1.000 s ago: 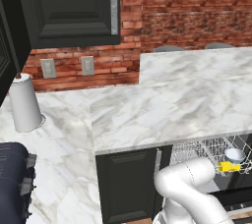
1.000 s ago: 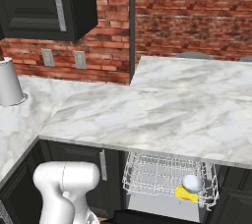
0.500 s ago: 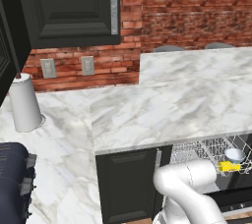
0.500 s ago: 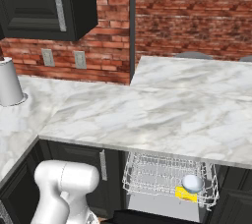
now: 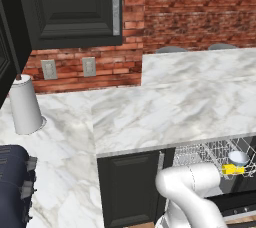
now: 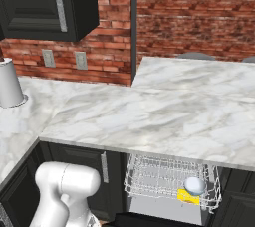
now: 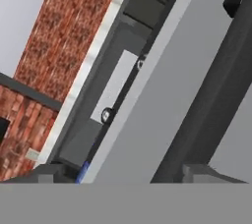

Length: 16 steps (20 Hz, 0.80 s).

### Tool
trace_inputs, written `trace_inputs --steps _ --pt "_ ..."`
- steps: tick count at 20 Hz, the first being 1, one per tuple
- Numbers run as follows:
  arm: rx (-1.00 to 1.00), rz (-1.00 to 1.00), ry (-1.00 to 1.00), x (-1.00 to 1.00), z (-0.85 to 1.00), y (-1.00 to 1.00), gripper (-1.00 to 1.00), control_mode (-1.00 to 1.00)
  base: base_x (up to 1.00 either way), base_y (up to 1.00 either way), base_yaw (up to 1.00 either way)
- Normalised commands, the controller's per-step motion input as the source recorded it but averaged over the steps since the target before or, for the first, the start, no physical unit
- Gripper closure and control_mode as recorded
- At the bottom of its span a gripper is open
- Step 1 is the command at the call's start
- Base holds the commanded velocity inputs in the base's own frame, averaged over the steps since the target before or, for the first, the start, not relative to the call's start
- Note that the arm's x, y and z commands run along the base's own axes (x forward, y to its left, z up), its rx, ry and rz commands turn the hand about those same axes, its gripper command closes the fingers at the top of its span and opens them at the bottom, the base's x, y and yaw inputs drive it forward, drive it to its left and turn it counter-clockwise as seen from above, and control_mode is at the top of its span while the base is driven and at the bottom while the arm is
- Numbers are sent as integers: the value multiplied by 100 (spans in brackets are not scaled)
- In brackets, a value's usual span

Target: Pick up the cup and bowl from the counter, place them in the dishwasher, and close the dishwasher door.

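fingers (image 7: 123, 174): two dark tips at 6 o'clock of the hand view, standing wide apart with nothing between them.
hand pose: rolled hard, so the brick wall (image 7: 64, 36) and a grey panel run as slanted bands from 7 o'clock to 1 o'clock in its view.
arm (image 5: 192, 192): bent low in front of the cabinets; its white elbow shows at 5 o'clock of the left base view and at 7 o'clock of the right base view, below the counter edge.
dishwasher (image 6: 172, 183): open under the counter, white wire rack pulled out, at 5 o'clock of the right base view.
bowl (image 6: 194, 185): pale, round, in the rack toward its right front corner.
yellow item (image 6: 188, 197): in the rack, touching the bowl on its near side; I cannot tell what it is.
counter (image 6: 164, 111): white marble, L-shaped, bare across the middle.
paper towel roll (image 5: 25, 104): upright at 9 o'clock of the left base view, on the counter's left leg.
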Motion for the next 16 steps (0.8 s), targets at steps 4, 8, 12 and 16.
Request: trace_inputs --steps 4,8,12,16 --pt "2 -21 -8 1 -52 -1 -100 -100 0 0 0" --pt "0 -15 -3 13 -58 0 -100 -100 0 0 0" --pt "0 -13 -1 29 -45 -9 -100 -100 0 0 0" --pt "0 -11 -1 36 -42 -22 -100 -100 0 0 0"
